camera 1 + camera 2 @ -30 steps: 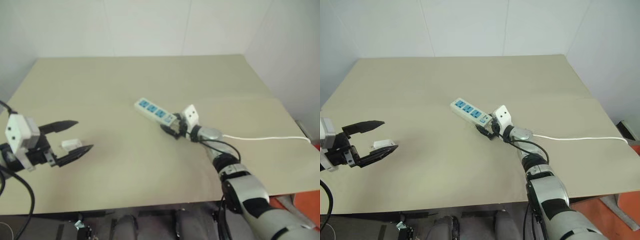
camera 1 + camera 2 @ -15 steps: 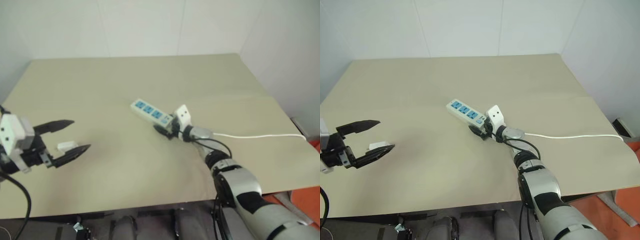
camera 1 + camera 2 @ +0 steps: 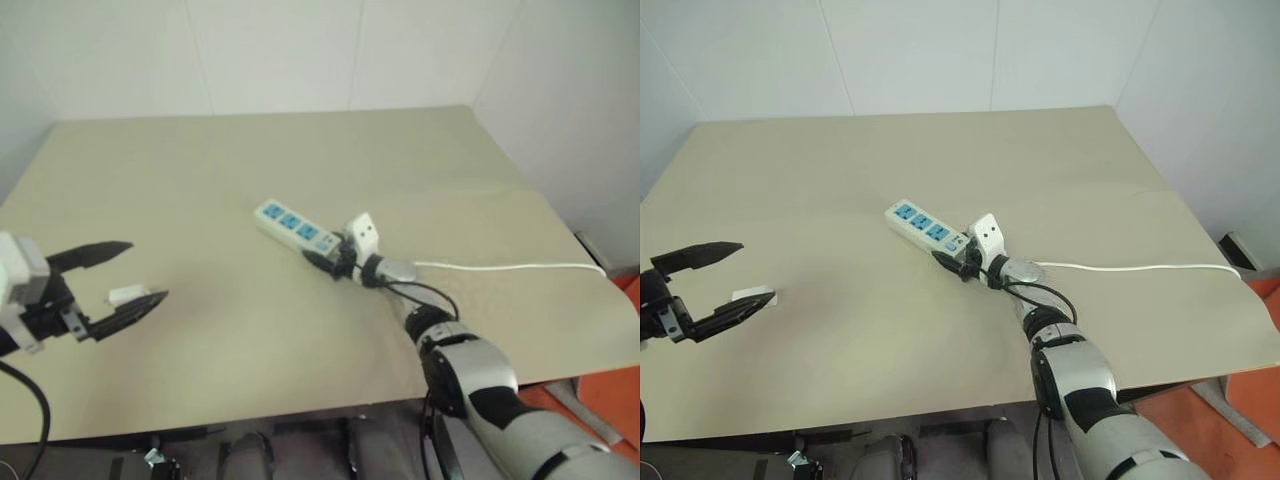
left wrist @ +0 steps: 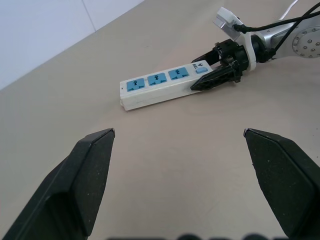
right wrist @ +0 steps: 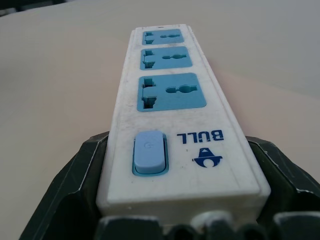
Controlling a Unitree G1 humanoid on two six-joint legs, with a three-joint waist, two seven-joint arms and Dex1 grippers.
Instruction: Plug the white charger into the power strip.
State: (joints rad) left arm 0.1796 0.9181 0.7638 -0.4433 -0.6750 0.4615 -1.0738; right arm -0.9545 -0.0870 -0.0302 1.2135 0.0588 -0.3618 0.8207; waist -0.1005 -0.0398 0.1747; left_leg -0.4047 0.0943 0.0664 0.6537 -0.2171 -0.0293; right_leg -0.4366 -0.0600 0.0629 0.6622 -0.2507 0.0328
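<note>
The power strip [image 3: 293,227], a white bar with three blue socket faces, lies on the tan table [image 3: 300,150]. My right gripper [image 3: 326,259] is shut on its switch end, one black finger [image 5: 75,190] against each side of the strip [image 5: 170,100]. The white charger [image 3: 124,295] lies on the table at the near left. My left gripper [image 3: 148,270] hovers over that spot, open and holding nothing, and the charger shows beside its lower finger. From the left wrist, the open left gripper [image 4: 178,132] faces the strip [image 4: 162,85] and the right gripper [image 4: 200,75].
A thin white cord [image 3: 500,266] runs from the strip's switch end toward the table's right edge. White walls close in the far and right sides. An orange floor patch [image 3: 625,385] shows past the table's right front corner.
The camera has turned, so the whole picture has slid leftward. My right gripper has just closed on the strip and my left gripper stays open near the charger.
</note>
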